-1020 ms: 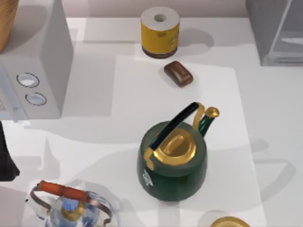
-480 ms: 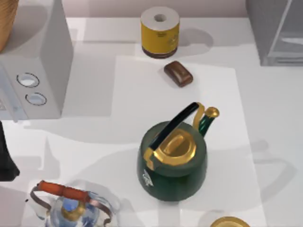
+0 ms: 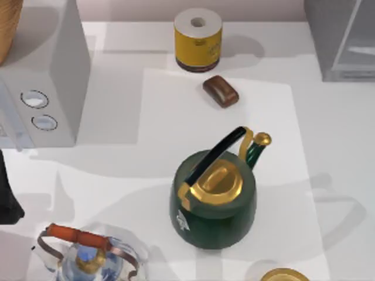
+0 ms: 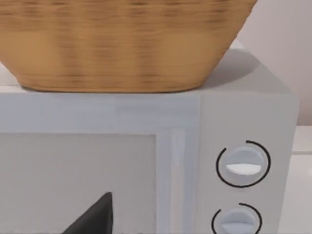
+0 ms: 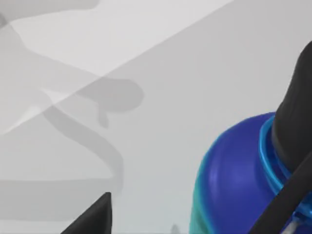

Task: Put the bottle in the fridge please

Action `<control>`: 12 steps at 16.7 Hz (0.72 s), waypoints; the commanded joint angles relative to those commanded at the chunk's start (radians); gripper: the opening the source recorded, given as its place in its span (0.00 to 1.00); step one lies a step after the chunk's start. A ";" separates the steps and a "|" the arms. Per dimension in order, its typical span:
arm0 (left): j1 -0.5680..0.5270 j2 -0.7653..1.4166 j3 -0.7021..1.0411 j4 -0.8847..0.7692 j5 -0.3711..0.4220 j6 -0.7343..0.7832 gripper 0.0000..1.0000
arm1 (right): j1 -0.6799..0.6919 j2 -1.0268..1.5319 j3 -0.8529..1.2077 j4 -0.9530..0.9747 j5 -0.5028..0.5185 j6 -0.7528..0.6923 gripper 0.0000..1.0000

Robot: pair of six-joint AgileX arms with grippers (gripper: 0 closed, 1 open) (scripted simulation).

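The fridge [image 3: 345, 41] is probably well away from the right gripper [image 5: 95, 217], so on a long carry the load could clip the green kettle [image 3: 214, 196]. The blue bottle [image 5: 234, 180] stands just beside that gripper. I cannot tell whether the gripper is closed, and the rounded body could slip or topple. The left gripper [image 4: 95, 217], its state equally unclear, faces the microwave [image 4: 146, 112]. The table [image 3: 340, 146] is pale, smooth and crowded.

Left arm [image 3: 8, 193]: dark segment at the top view's left edge. Left hand, right hand: one dark fingertip [image 4: 95, 217] [image 5: 92, 217] visible each.
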 joint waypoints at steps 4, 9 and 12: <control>0.000 0.000 0.000 0.000 0.000 0.000 1.00 | 0.021 0.008 -0.032 0.085 0.008 0.050 1.00; 0.000 0.000 0.000 0.000 0.000 0.000 1.00 | 0.021 0.008 -0.032 0.085 0.008 0.050 0.93; 0.000 0.000 0.000 0.000 0.000 0.000 1.00 | 0.021 0.008 -0.032 0.085 0.008 0.050 0.70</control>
